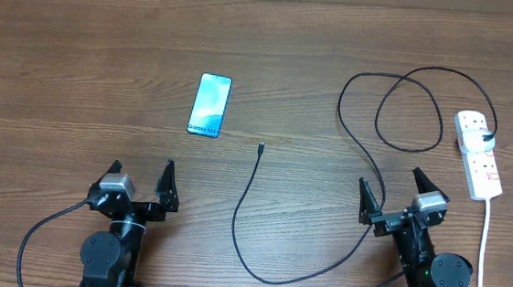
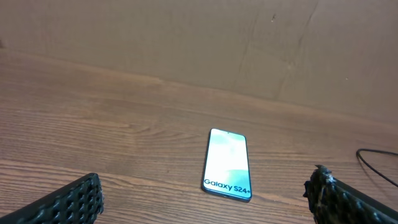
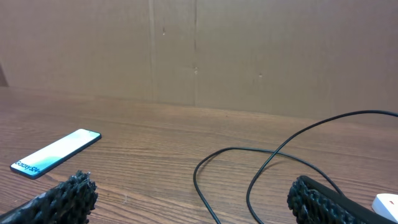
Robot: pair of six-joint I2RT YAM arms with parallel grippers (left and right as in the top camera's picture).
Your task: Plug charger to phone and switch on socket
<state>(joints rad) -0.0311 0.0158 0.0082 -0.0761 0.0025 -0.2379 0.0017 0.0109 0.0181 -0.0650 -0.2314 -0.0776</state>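
The phone lies flat on the table with its light-blue screen lit and "Galaxy S24" at its near edge; it also shows in the left wrist view and the right wrist view. The black charger cable runs from its small tip in a loop to the right, up to its plug in the white socket strip. My left gripper is open and empty, near the front edge below the phone. My right gripper is open and empty, with cable loops in front of it.
The socket's white cord runs down the right side to the front edge. A brown cardboard wall stands behind the wooden table. The socket's corner shows at the right wrist view's edge.
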